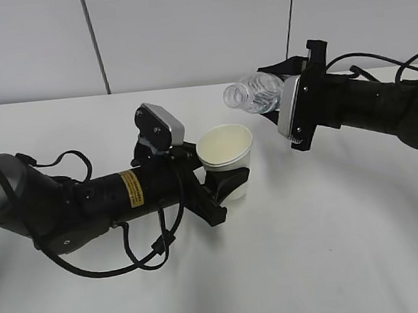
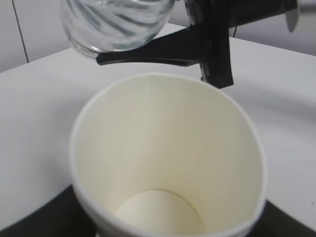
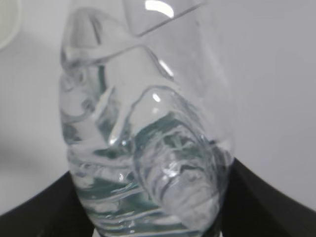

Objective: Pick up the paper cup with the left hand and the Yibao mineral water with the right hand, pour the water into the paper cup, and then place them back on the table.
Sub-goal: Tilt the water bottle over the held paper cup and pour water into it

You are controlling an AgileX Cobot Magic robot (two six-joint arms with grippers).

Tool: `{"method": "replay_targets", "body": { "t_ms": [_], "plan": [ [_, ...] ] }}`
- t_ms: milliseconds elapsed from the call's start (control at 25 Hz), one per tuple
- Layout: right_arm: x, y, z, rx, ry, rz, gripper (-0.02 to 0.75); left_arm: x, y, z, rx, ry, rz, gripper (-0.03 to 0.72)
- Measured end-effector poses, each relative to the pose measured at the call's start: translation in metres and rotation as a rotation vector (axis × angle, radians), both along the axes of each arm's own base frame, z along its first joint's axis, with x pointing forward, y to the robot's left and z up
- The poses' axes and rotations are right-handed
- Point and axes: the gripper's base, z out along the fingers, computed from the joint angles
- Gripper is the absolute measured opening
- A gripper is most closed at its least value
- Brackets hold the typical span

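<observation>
Exterior view: Yibao mineral water (image 1: 256, 94) in right gripper (image 1: 281, 102).

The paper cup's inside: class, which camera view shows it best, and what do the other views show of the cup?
The left wrist view: it looks at a slant into the paper cup, showing cream walls and a dry bottom. The exterior view shows the cup's outside and rim, clamped in the left gripper. The right wrist view catches only a sliver of rim at its top left corner.

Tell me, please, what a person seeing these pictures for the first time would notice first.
The clear bottle, tipped on its side in the right gripper, its neck pointing toward the cup. The left gripper holds that white cup near the middle of the table, just below and left of the bottle. The left wrist view shows the cup's bottom looking dry.
</observation>
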Motion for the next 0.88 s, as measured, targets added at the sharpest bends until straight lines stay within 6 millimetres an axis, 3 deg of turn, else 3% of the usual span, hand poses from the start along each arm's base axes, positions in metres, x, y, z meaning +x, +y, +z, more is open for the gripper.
{"method": "replay_targets", "body": {
  "t_ms": [880],
  "plan": [
    [0.0023, -0.0029, 0.0011, -0.165, -0.130, 0.000, 0.474, 0.0001, 0.0000, 0.0000, -0.001, 0.000, 0.001, 0.412]
  ]
}}
